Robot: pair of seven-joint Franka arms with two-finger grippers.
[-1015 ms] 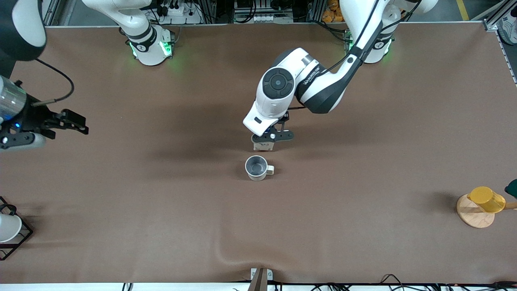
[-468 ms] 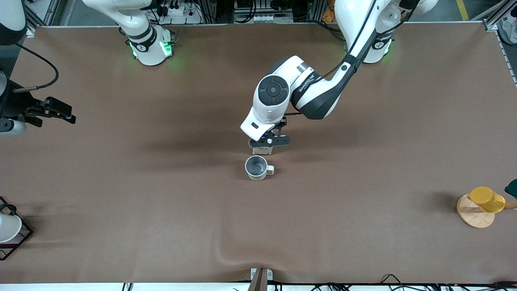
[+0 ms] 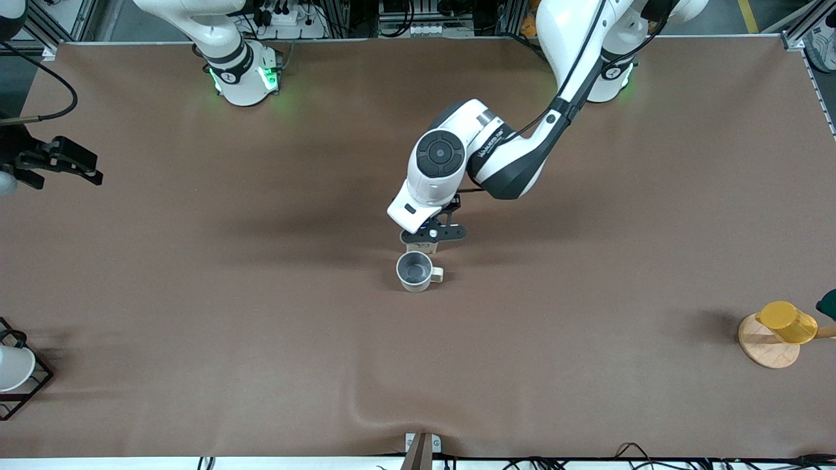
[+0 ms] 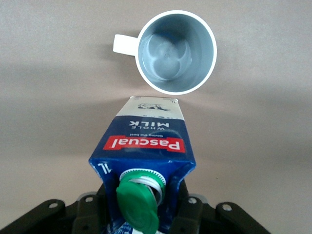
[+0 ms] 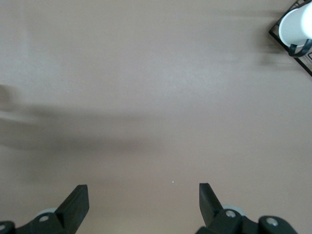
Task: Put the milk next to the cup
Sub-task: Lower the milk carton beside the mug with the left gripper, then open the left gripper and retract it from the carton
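1. My left gripper (image 3: 432,235) is down at the middle of the counter (image 3: 261,326), right over the milk (image 4: 144,146) — the carton's top sits between my fingers.
2. From my left wrist view the milk stands upright on the counter: green cap nearest the camera, dark blue gable, red band, white foot.
3. How firmly my left fingers sit on the carton I cannot tell — they flank its top, but the contact itself is hidden.
4. The cup (image 3: 415,270) is just beside the milk, a little nearer the front camera; a thin strip of counter shows between them, so they do not touch.
5. The cup stands upright, grey inside, with its cream handle pointing toward the left arm's end of the counter.
6. My right gripper (image 5: 144,204) hangs over bare counter at the right arm's end, jaws spread wide and holding nothing — that arm is still drawing up and away toward its own end.
7. A white cup (image 3: 13,367) in a black wire frame sits at the right arm's end, near the front edge.
8. A yellow cup (image 3: 787,321) lies tilted on a round wooden disc (image 3: 764,349) at the left arm's end.
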